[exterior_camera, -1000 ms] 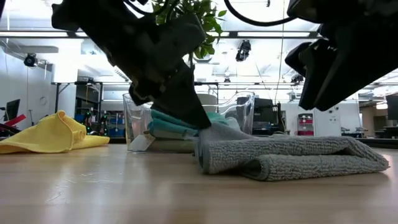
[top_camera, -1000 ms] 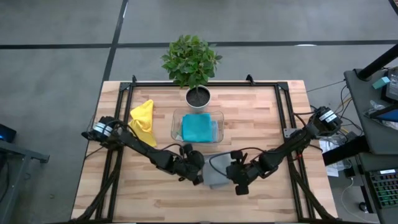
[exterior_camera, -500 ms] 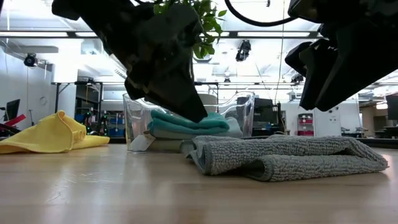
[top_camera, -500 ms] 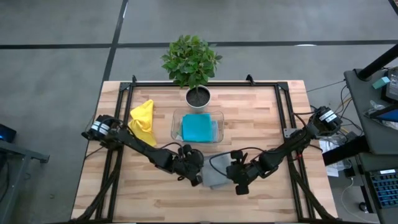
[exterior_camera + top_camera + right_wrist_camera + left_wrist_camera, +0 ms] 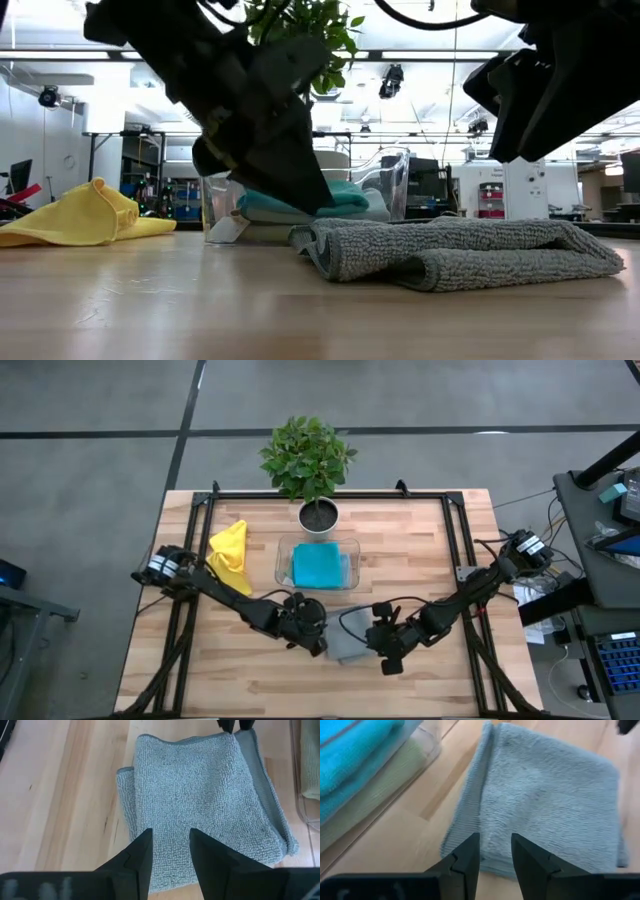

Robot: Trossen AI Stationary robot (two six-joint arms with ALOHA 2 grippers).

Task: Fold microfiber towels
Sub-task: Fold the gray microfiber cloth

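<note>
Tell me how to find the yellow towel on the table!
Start at the potted plant at the table's back edge, then look toward the left arm's side, past the clear tray. The yellow towel lies there in a crumpled heap. It is the only yellow cloth, and unlike the grey towel it isn't folded.
</note>
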